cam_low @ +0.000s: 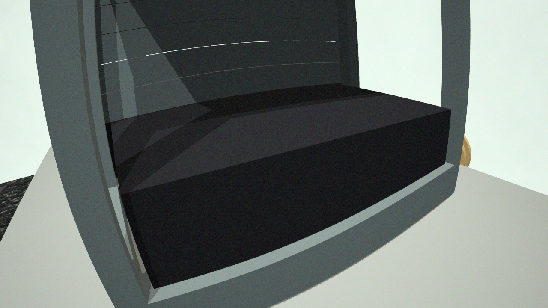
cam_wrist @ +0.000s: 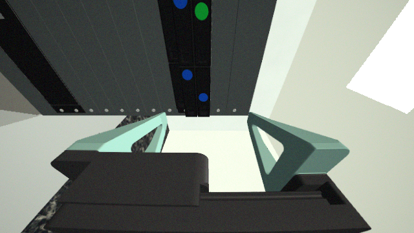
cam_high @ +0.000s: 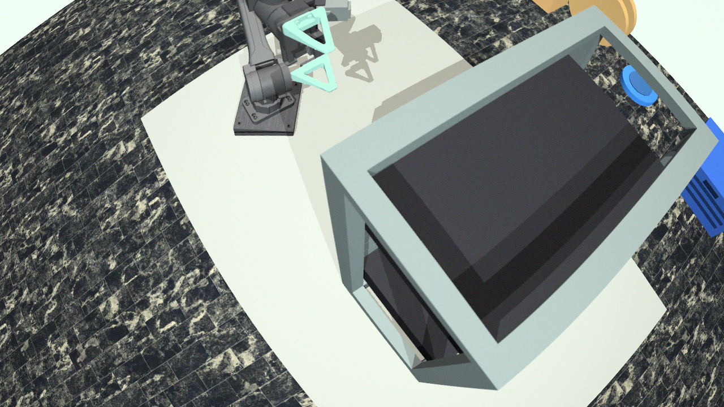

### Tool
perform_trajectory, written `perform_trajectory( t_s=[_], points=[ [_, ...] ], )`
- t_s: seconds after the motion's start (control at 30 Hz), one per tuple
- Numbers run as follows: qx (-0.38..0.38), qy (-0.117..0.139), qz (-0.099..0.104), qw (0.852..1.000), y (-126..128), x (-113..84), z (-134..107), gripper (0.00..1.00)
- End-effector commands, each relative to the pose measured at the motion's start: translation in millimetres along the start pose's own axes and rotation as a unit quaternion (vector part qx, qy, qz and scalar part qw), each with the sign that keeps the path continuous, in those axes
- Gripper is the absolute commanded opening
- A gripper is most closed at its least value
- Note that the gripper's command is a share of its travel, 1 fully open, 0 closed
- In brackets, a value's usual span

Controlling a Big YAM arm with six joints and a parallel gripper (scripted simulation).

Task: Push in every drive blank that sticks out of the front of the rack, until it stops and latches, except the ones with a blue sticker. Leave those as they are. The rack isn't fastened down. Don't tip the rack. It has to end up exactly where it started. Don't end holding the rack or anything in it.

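Observation:
The grey rack (cam_high: 486,202) stands on the pale table, seen from above in the top view and from close up in the exterior view (cam_low: 245,153). In the wrist view its front (cam_wrist: 129,55) shows a strip of black drive blanks (cam_wrist: 191,58). Three blanks carry blue stickers (cam_wrist: 187,74) (cam_wrist: 203,97) (cam_wrist: 180,3) and one carries a green sticker (cam_wrist: 201,11). I cannot tell which blanks stick out. My gripper (cam_wrist: 207,116) (cam_high: 313,50) is open and empty, some way in front of the rack, near the arm's base.
A blue disc (cam_high: 638,87), a blue ribbed block (cam_high: 706,187) and a tan round object (cam_high: 607,12) lie beyond the rack's far side. The arm's base plate (cam_high: 265,113) sits at the table's far left.

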State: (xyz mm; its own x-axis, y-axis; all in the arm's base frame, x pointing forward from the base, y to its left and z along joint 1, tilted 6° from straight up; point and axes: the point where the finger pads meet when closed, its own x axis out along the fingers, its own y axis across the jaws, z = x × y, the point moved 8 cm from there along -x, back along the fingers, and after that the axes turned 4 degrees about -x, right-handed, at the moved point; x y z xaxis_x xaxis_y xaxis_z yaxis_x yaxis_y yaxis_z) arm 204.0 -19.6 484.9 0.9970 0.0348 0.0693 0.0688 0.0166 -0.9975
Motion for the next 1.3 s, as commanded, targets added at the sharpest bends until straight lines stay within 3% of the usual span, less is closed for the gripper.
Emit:
perform_trajectory(
  t_s=[0.0, 0.23, 0.27, 1.27],
  points=[
    [0.006, -0.001, 0.001, 1.0, 2.5, -2.9, 0.7, 1.0],
    [0.006, -0.001, 0.001, 1.0, 2.5, -2.9, 0.7, 1.0],
    [0.006, -0.001, 0.001, 1.0, 2.5, -2.9, 0.7, 0.0],
    [0.006, -0.001, 0.001, 1.0, 2.5, -2.9, 0.7, 0.0]
  ],
)
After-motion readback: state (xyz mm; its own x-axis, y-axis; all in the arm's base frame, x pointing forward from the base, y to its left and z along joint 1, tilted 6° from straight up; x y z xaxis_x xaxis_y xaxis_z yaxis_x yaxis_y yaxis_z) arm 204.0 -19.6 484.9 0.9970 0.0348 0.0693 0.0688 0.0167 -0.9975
